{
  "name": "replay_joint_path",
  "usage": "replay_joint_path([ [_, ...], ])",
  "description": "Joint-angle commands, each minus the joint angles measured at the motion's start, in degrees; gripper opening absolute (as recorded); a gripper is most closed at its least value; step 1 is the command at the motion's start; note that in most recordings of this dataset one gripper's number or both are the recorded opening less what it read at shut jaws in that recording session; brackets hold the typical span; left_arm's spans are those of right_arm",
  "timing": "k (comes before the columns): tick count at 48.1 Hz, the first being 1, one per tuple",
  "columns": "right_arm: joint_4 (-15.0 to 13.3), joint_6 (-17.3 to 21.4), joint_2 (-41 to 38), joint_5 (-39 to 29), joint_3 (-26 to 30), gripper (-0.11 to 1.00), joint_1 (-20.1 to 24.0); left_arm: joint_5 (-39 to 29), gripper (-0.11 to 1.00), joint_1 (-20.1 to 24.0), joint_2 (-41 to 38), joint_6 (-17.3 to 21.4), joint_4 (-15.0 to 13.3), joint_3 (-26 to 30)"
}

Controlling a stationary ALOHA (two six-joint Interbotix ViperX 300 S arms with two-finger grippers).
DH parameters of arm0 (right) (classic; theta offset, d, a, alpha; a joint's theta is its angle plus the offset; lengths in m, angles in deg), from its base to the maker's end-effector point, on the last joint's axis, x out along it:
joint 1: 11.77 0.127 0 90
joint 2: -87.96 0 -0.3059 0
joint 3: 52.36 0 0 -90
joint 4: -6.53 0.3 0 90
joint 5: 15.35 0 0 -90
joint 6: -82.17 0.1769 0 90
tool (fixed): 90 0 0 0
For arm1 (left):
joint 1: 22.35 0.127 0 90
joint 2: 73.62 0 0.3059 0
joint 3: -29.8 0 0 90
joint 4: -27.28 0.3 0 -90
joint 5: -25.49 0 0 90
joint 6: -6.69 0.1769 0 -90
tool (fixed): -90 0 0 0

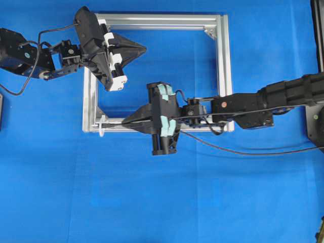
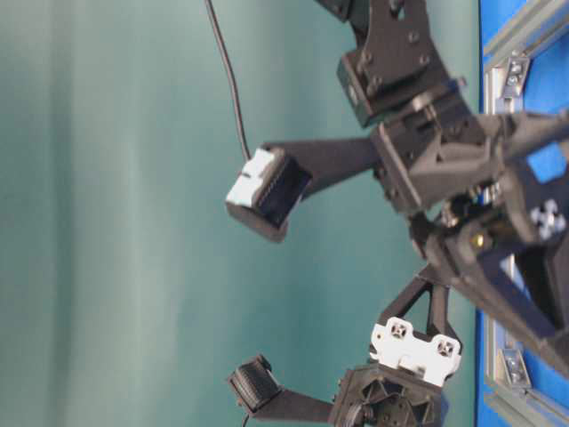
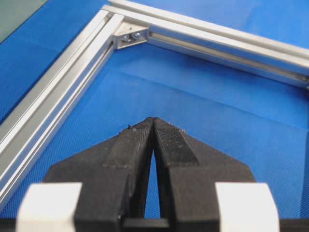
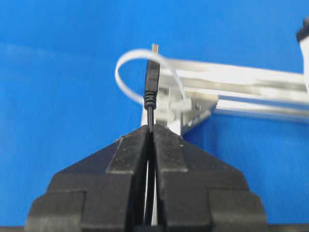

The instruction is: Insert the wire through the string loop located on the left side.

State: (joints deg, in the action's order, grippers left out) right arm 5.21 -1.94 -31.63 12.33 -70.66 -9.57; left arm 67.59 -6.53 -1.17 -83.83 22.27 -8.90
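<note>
Square frame (image 1: 221, 76) of ribbed silver aluminium extrusion, flat on matte blue woven cloth (image 1: 152, 202), small metal brackets bolted inside the corners. At the frame's lower-left corner in the overhead view, a string loop (image 4: 126, 72): thin, whitish, translucent, ribbon-like, standing up as a rounded arch from a pale clasp on the corner. Wire (image 4: 151, 92) thin, black, smooth and flexible, ending in a dark moulded plug with a ribbed collar and a small bright metal tip. Right gripper (image 4: 151, 133), matte black, wedge-shaped with finely ridged inner faces, clamped tight on the wire just behind the plug collar; plug jutted straight out past the fingertips (image 4: 166, 140), centred in the seam between them. Seen from the right wrist camera, plug's long axis in line with the fingers, tip aimed toward the loop and overlapping its arch; could not tell whether the tip had entered the opening or sat in front of it. Overhead, same axis roughly along the frame's lower rail, tip aimed left at the corner, wire trailing rightward under the arm in a long slack curve. Left gripper (image 3: 153, 126), same black ridged build, closed on nothing, tips pressed together, above the cloth inside the frame near its upper-left part, well apart from the loop.
</note>
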Motion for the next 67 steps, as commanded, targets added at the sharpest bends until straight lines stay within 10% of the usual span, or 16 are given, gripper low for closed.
replay_joint_path([
  [1,0.0,0.0,-0.18,0.18,2.81,0.0,0.09,0.35,0.0,-0.09,1.85,-0.09,0.09,0.88],
  [46,0.0,0.0,-6.15,-0.97,10.9,0.0,0.09,0.35,0.0,-0.09,2.46,-0.09,0.09,0.0],
  [67,0.0,0.0,-6.15,-0.97,10.81,0.0,0.0,0.44,0.0,0.26,12.22,0.09,0.09,-11.51],
])
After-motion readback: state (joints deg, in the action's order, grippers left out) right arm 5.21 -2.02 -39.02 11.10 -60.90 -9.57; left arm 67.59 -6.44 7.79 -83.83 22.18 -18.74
